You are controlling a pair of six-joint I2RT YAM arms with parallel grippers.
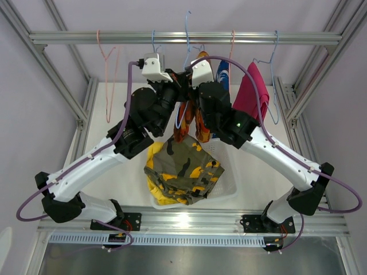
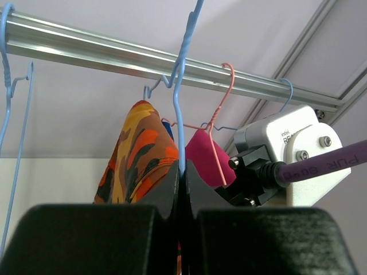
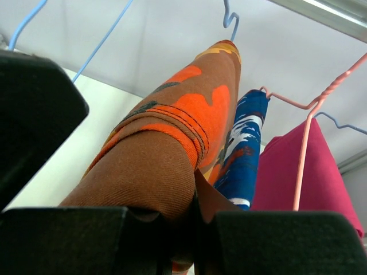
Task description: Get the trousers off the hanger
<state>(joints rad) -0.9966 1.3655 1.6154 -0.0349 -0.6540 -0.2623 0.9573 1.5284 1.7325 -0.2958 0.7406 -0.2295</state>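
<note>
**Top view.** Shows both arms reaching up and inward beneath the rail (image 1: 183, 37) above the far edge of the tabletop (image 1: 252, 192). Meeting at the orange-black trousers (image 1: 182, 123), draped over a blue hanger (image 1: 187, 31). Left tool (image 1: 176, 86) and right tool (image 1: 192, 89) side by side at the top of that garment, too crowded here to read either grip. Blue-white-red trousers (image 1: 222, 74) and pink trousers (image 1: 252, 91) hanging just to the right. Camouflage trousers (image 1: 186, 169) heaped on yellow trousers (image 1: 156, 192) in a white basket (image 1: 232, 183) at the middle of the near edge. Probably parked right below the rail as the drop spot. By this count, two off and three to go.

**Left wrist view.** Left tool (image 2: 182, 186) pressed together on the thin wire of the blue hanger (image 2: 180, 103), below its twisted neck. Likely steadies the hanger, keeping it from swinging or jumping off the rail (image 2: 114, 54) during the pull. Orange-black trousers (image 2: 140, 149) just left of the wire, pink trousers (image 2: 203, 157) behind on a blue hanger (image 2: 221, 114).

**Right wrist view.** Right tool (image 3: 194, 229) pinching a thick fold of the orange-black trousers (image 3: 189, 114), nearly closed, with cloth bunched between the pads. Looks well placed for dragging the cloth off the bar. Blue-white-red trousers (image 3: 243, 149) just beside, pink trousers (image 3: 315, 177) beyond.
</note>
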